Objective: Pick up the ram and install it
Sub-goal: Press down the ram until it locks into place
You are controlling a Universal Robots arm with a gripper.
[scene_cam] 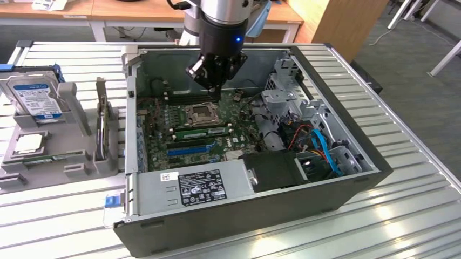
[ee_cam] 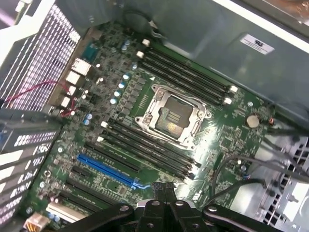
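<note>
The ram [scene_cam: 49,158], a long thin green stick, lies in the front slot of the grey holder [scene_cam: 72,167] at the exterior view's left, outside the open computer case [scene_cam: 346,178]. My gripper [scene_cam: 215,93] hangs inside the case over the motherboard [scene_cam: 238,143], above the black slots [scene_cam: 189,97] behind the processor socket [scene_cam: 200,114]. It is shut with nothing between its fingers. In the wrist view the shut gripper [ee_cam: 162,189] points at the motherboard [ee_cam: 231,140], near the slots [ee_cam: 145,147] beside the socket [ee_cam: 171,116]. A second green stick [scene_cam: 202,131] sits along the slots in front of the socket.
The holder also carries a silver hard drive [scene_cam: 38,100] with a blue-and-white label and a square silver processor chip [scene_cam: 27,143]. The power supply [scene_cam: 198,186], drive cage [scene_cam: 288,102] and blue and orange cables [scene_cam: 320,148] crowd the case. All rests on a slatted metal table [scene_cam: 403,216].
</note>
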